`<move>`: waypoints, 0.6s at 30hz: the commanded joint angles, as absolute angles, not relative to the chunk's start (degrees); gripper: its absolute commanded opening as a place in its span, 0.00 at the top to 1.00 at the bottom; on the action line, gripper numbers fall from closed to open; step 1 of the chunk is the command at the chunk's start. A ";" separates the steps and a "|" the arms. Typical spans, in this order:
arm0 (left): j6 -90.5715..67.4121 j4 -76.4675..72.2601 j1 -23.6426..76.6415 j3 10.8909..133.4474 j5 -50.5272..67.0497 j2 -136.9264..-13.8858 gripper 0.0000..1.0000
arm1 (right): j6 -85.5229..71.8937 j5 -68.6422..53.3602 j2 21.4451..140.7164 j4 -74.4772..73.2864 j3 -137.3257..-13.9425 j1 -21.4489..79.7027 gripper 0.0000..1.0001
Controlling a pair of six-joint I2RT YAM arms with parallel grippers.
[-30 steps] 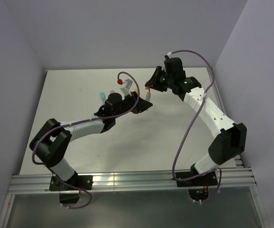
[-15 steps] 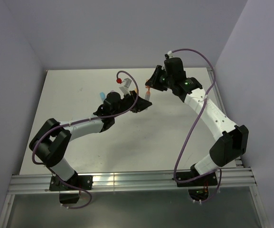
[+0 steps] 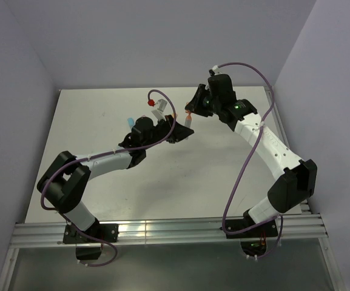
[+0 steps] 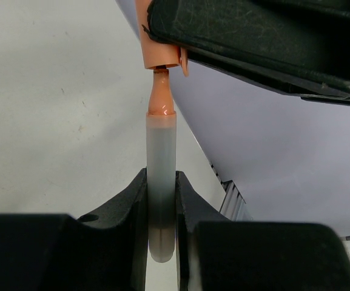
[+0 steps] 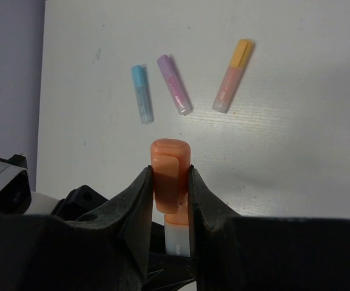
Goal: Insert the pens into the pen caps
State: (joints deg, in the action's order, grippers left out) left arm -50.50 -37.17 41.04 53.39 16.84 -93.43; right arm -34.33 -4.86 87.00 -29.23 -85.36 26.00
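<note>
Reaching from the near left corner of the table, the left arm is bent toward the middle. A whitish pen is pinched tight in the left gripper. From the near right corner the right arm is stretched toward the far edge. An orange cap is squeezed in the right gripper. Three capped pens are laid flat on the table underneath: a blue pen, a purple pen and a pink pen. The whitish pen's orange tip is set right at the cap's mouth.
</note>
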 commanded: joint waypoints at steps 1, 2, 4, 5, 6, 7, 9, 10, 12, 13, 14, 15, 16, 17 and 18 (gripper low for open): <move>-50.89 -41.57 40.69 53.53 17.31 -90.62 1.00 | -32.96 -3.08 85.08 -29.09 -85.17 26.98 1.00; -50.80 -41.22 40.69 53.53 16.88 -90.62 1.00 | -32.96 -3.08 85.08 -29.18 -85.08 26.98 1.00; -50.89 -41.22 40.87 53.44 16.79 -90.53 1.00 | -32.87 -3.78 84.99 -29.01 -84.99 27.07 1.00; -51.06 -41.22 40.87 53.35 16.70 -90.61 1.00 | -32.87 -3.78 84.99 -28.92 -84.82 27.24 1.00; -50.98 -41.22 40.78 53.26 16.00 -90.44 1.00 | -32.78 -3.43 84.99 -29.00 -84.81 27.33 1.00; -50.80 -41.22 40.78 53.35 15.65 -90.35 1.00 | -32.70 -3.34 84.99 -29.09 -84.81 27.68 1.00; -50.71 -41.22 40.69 53.70 14.77 -90.35 1.00 | -32.96 -3.25 84.81 -28.74 -84.55 28.04 1.00; -50.63 -40.87 40.69 53.96 14.42 -90.35 1.00 | -33.05 -3.34 84.73 -28.91 -84.46 28.21 1.00; -50.19 -40.96 40.69 54.66 13.80 -90.70 1.00 | -33.05 -3.43 84.55 -28.83 -84.46 28.56 1.00; -50.10 -40.78 40.61 55.10 13.28 -90.88 1.00 | -33.05 -3.34 84.38 -29.00 -84.72 28.65 1.00; -50.10 -40.96 40.52 55.46 13.01 -90.97 1.00 | -33.13 -3.17 84.20 -29.09 -84.81 28.83 1.00; -50.18 -41.22 40.60 55.46 12.83 -91.31 1.00 | -32.96 -3.08 84.03 -29.09 -84.99 28.92 1.00; -50.19 -41.48 40.52 55.72 12.31 -91.41 1.00 | -32.96 -2.99 83.94 -29.18 -85.16 29.18 1.00; -50.27 -41.75 40.34 55.72 12.13 -91.41 1.00 | -33.05 -2.47 83.94 -29.44 -85.17 29.70 1.00; -50.36 -42.71 40.25 55.64 11.87 -91.41 1.00 | -32.87 -2.03 83.59 -29.53 -84.99 30.06 1.00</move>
